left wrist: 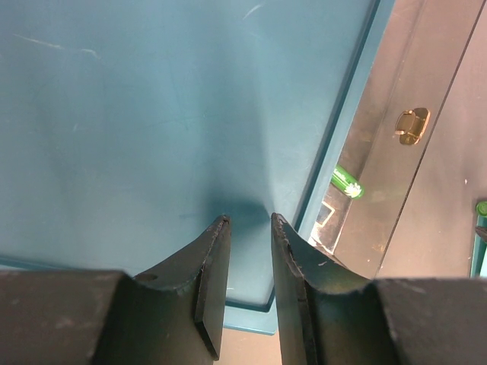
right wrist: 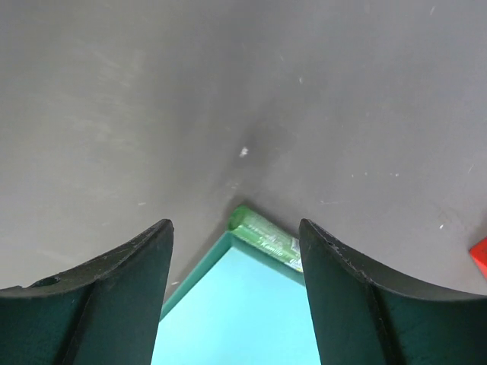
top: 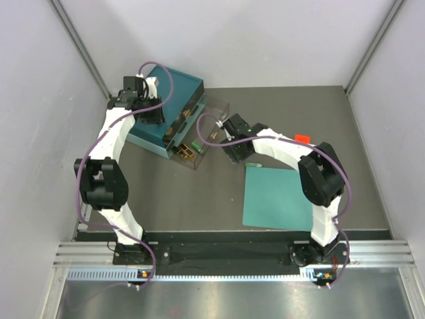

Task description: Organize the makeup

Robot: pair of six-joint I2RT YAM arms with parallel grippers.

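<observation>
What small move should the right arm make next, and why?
Probably lower the right gripper straight down and close it on the slim green tube. The gripper is open, and in the wrist view the tube lies between its fingertips, beside the corner of the teal mat.

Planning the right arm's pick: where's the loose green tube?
In the right wrist view the green tube lies by the teal mat, at its far-left corner, ahead of the right gripper.
</observation>
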